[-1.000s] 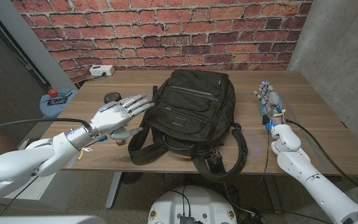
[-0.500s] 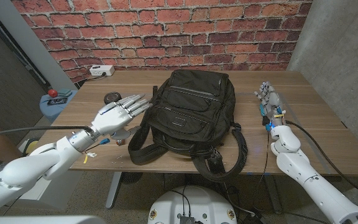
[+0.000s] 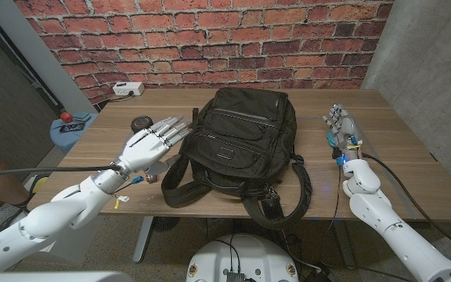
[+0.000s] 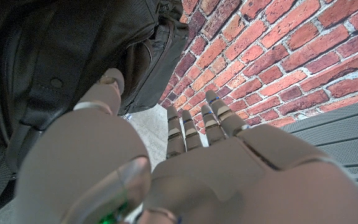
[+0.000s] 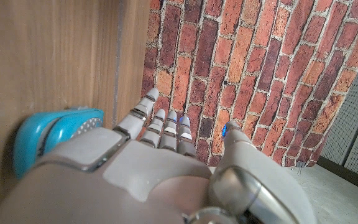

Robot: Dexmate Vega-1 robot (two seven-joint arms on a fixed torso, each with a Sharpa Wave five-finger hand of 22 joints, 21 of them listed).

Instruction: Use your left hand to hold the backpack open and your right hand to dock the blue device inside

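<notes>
Left hand [image 3: 149, 145]: fingers spread and straight, holding nothing, raised over the table's left half with its fingertips [image 3: 180, 125] just beside the left flank of the black fabric backpack [image 3: 237, 145]. Whether they touch the fabric cannot be told from the head view. In the left wrist view the hand [image 4: 166, 162] has its palm to the camera and the backpack [image 4: 73, 62] lies close past the thumb.

The backpack lies on the middle of the wooden table [image 3: 413, 168], its zips shut, shoulder straps [image 3: 186, 184] trailing over the near edge.

Right hand [image 3: 343, 129]: raised over the right side of the table, well apart from the backpack, fingers extended toward the far edge, nothing gripped. The blue rounded device [image 5: 51, 134] lies on the table just beside the right hand [image 5: 142, 168] in the right wrist view; in the head view a sliver of blue [image 3: 331, 142] shows on the hand's left side. Contact between hand and device cannot be told.

Far left on the table: a white power strip [image 3: 128, 88], and a small dark round object [image 3: 138, 122] beyond the left hand. Red brick wall [image 3: 210, 39] behind.
</notes>
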